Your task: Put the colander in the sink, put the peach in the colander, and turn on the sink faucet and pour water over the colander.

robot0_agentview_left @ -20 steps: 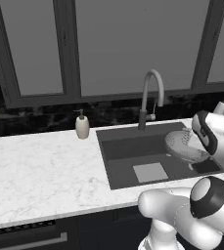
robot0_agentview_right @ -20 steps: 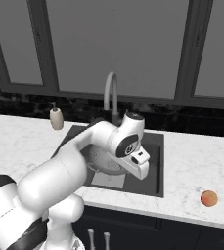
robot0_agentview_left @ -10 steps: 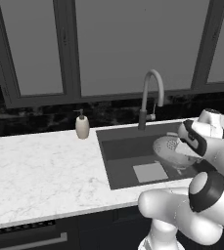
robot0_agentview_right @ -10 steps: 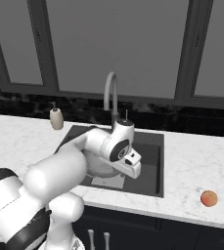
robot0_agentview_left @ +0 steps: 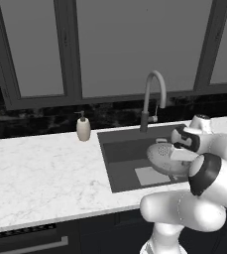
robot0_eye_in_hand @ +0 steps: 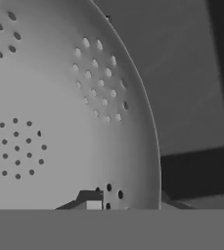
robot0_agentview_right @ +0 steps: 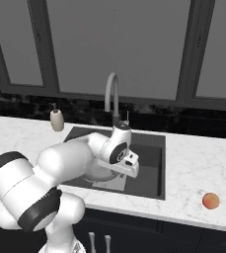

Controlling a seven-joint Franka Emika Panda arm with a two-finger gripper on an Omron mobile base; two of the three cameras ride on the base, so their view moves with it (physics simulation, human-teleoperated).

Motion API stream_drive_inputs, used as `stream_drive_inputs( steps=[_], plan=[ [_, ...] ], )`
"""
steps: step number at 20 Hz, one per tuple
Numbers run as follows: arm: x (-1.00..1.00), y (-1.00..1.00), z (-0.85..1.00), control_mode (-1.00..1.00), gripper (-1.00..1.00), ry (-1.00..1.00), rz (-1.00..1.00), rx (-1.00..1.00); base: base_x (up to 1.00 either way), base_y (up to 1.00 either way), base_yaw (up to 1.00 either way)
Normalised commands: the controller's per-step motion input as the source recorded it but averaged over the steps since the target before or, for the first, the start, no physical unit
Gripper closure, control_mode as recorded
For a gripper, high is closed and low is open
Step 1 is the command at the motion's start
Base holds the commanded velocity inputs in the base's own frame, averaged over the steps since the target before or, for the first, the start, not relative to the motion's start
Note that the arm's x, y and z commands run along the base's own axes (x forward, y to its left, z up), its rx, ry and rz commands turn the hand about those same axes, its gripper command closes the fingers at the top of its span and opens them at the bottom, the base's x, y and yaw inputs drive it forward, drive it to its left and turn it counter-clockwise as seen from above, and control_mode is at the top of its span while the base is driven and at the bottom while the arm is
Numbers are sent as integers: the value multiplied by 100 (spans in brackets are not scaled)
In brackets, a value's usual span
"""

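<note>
Metal colander point(robot0_agentview_left: 163, 156) held over the sink point(robot0_agentview_left: 120, 163), fingers point(robot0_eye_in_hand: 90, 199) pinching its rim.

The thin perforated steel is judged rigid, light and slick; the rim or a side handle is the practical hold, and an edge grip lets the bowl tilt. The contact itself appears partly hidden in the hand view. The peach point(robot0_agentview_right: 210, 201) rests on the tabletop point(robot0_agentview_right: 193, 173), well right of the basin.
</note>
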Motion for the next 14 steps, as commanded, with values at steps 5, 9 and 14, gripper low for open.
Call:
stream_drive_inputs(
  steps=[5, 9, 14],
  plan=[
    [7, 2, -51, -100, 100, 0, 6, 0, 0, 0, 0],
    [0, -4, -39, -100, 100, -1, 0, 0, 0, 0, 0],
    [-28, 0, -2, -100, 100, -15, 0, 1, 0, 0, 0]
  ],
)
